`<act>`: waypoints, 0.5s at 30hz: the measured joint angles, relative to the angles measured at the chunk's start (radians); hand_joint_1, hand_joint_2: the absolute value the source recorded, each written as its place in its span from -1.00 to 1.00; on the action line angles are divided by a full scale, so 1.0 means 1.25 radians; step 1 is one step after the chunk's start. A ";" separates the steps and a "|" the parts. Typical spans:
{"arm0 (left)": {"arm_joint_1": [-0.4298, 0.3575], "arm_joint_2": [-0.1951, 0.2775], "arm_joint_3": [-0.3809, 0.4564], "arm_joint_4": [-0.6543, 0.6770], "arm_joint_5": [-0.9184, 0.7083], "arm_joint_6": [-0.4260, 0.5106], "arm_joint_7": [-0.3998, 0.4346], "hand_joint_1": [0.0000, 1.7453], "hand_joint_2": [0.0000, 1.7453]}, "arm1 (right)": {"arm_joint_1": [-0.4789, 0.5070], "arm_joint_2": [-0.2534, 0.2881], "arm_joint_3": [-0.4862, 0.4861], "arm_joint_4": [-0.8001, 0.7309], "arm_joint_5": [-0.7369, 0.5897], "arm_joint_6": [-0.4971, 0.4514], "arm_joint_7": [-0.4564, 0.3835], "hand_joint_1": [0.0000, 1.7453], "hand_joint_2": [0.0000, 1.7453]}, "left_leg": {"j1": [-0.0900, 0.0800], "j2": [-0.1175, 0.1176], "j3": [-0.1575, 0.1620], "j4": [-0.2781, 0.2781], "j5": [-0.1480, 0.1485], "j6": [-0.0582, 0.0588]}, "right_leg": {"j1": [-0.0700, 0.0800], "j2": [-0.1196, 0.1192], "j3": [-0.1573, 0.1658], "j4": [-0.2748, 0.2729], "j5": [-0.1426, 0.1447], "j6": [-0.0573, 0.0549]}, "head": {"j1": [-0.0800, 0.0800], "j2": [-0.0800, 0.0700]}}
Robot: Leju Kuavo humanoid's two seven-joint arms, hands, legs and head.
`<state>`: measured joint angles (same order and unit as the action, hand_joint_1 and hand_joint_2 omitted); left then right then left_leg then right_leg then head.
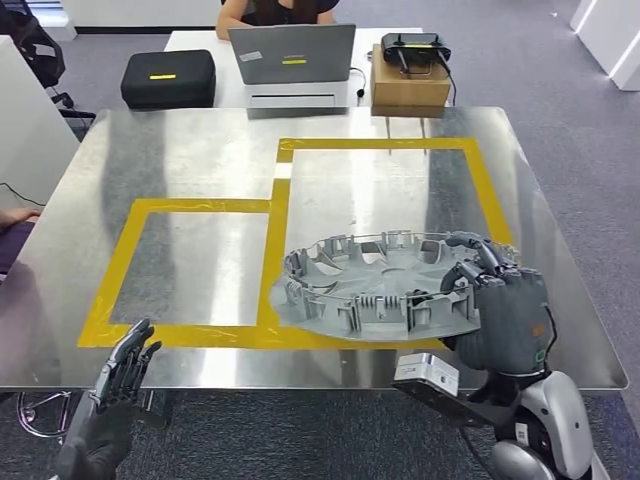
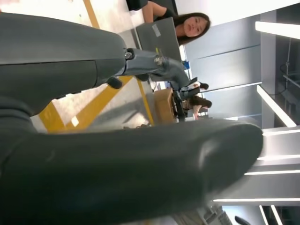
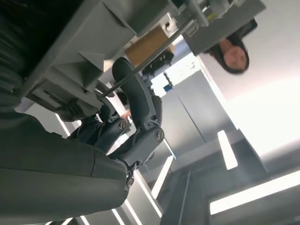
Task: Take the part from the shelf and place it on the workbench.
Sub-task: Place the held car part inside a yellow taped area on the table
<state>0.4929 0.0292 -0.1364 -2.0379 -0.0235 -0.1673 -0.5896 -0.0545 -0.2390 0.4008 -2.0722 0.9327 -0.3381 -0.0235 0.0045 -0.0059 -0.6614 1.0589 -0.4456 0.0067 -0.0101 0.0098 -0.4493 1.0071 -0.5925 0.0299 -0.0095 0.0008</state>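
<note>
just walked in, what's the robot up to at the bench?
The right hand grips the rim of a large round grey part, a wheel-cover-like disc, at the near edge of the steel workbench. The part lies low over the bench, mostly inside the larger yellow tape rectangle, overlapping its near strip; whether it fully rests on the surface is hard to tell. The left hand hovers at the bench's near edge, fingers apart, holding nothing. A person sits behind a laptop at the far table.
</note>
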 joint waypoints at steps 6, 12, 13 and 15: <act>-0.015 0.002 -0.004 0.001 0.001 -0.008 0.006 -1.00 -1.00 | -0.054 0.008 0.016 0.045 0.013 0.047 0.028 1.00 1.00 | 0.004 -0.002 0.043 -0.017 -0.019 0.025 | -0.002 -0.003 -0.118 0.179 -0.012 0.018 | 0.006 0.000; -0.030 0.003 -0.012 0.006 0.003 -0.015 0.010 -1.00 -1.00 | -0.104 0.020 0.041 0.114 0.030 0.083 0.053 1.00 1.00 | 0.003 -0.007 0.103 -0.017 -0.066 0.021 | 0.000 -0.005 -0.182 0.092 0.036 0.009 | 0.006 0.000; -0.032 0.004 -0.013 0.007 0.003 -0.015 0.011 -1.00 -1.00 | -0.110 0.022 0.044 0.123 0.032 0.086 0.056 1.00 1.00 | 0.002 -0.008 0.111 -0.017 -0.073 0.017 | 0.002 -0.006 -0.175 0.060 0.074 0.005 | 0.006 0.000; -0.035 0.004 -0.016 0.008 0.005 -0.017 0.014 -1.00 -1.00 | -0.121 0.026 0.051 0.138 0.040 0.097 0.066 1.00 1.00 | 0.001 -0.009 0.119 -0.018 -0.079 0.007 | 0.005 -0.007 -0.165 0.036 0.113 -0.004 | 0.005 0.000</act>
<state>0.4491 0.0342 -0.1563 -2.0278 -0.0174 -0.1884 -0.5723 -0.2052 -0.2068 0.4643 -1.8996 0.9830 -0.2173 0.0590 0.0056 -0.0171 -0.5122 1.0361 -0.5446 0.0150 -0.0043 0.0014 -0.6559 1.0521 -0.4516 0.0252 -0.0027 0.0008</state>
